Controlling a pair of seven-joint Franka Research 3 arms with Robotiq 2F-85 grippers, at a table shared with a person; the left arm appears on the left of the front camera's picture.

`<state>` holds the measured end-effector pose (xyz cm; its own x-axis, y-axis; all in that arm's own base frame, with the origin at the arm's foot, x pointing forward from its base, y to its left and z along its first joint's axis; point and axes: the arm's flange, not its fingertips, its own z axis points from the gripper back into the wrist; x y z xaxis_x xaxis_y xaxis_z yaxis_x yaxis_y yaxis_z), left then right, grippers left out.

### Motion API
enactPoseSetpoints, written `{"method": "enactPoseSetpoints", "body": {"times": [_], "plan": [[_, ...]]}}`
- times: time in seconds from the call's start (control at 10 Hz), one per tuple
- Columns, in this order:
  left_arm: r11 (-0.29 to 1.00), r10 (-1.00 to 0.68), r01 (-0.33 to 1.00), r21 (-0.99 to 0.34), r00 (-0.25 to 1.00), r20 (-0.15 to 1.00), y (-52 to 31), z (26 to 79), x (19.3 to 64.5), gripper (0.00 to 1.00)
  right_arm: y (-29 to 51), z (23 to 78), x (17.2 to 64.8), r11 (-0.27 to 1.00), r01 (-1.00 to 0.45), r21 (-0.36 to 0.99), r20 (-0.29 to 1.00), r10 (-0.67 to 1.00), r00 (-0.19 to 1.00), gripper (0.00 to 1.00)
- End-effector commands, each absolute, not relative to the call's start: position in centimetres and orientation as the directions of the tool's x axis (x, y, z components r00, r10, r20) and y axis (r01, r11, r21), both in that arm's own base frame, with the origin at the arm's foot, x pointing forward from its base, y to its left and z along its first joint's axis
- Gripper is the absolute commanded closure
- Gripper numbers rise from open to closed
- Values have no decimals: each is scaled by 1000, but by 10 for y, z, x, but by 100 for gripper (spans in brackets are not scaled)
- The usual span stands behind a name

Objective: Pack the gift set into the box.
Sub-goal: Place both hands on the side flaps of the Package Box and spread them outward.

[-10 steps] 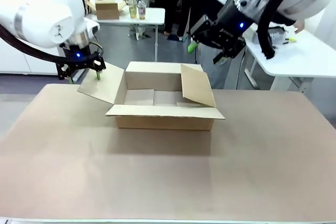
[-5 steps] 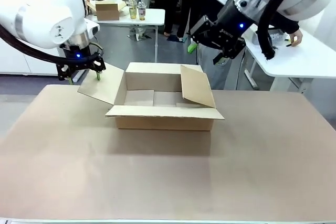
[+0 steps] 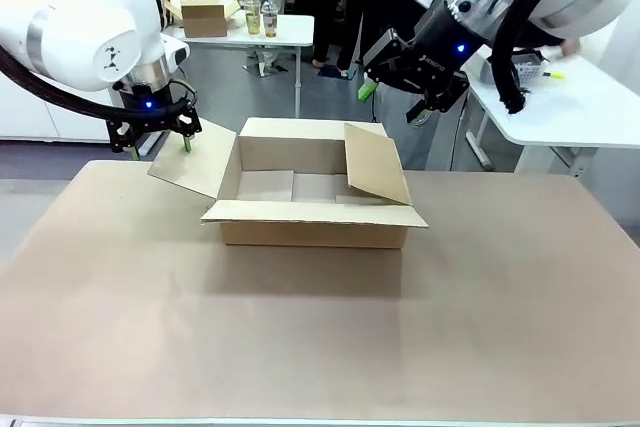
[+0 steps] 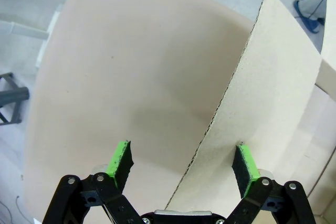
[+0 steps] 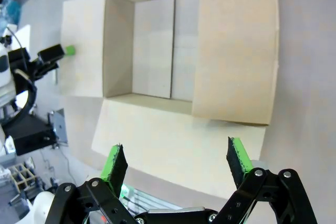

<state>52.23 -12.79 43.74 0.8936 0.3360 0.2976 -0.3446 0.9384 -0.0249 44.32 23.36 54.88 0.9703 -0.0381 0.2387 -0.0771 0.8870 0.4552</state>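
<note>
- Right now your left pincer stands wide open and empty, its fingers straddling the free edge of the box's left flap without closing on it; one green pad sits over the flap's face, the other over bare tabletop.
- Your right pincer is also spread wide and holds nothing, hanging high over the near side of the box and looking down into it.
- The box sits mid-tabletop with all four flaps open and nothing inside; its right flap leans inward over the opening.
- The gift set shows in none of these views, so you cannot say where it is; a person's hand is at the white side table on the right.
- To do this step well, I judge you should keep the left flap pressed outward, push the right flap clear of the opening, and wait with the right pincer open until the set comes into reach.
- Against the earlier frames, both arms and the box have hardly shifted; only the person's hand at the side table has moved.
</note>
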Motion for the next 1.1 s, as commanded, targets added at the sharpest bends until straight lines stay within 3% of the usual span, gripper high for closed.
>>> {"method": "enactPoseSetpoints", "body": {"times": [0.0,0.4,0.6,1.0], "plan": [[932,348,-363,-10,886,308,-129,439,522,0,294,507,510,978,54,200,136,-82,987,0],[932,348,-363,-10,886,308,-129,439,522,0,344,442,546,998,41,-53,141,-33,990,0],[932,348,-363,-10,886,308,-129,439,522,0,353,441,548,994,25,-107,202,-3,979,0],[932,348,-363,-10,886,308,-129,439,522,0,365,427,551,977,-12,-215,175,50,983,0]]}}
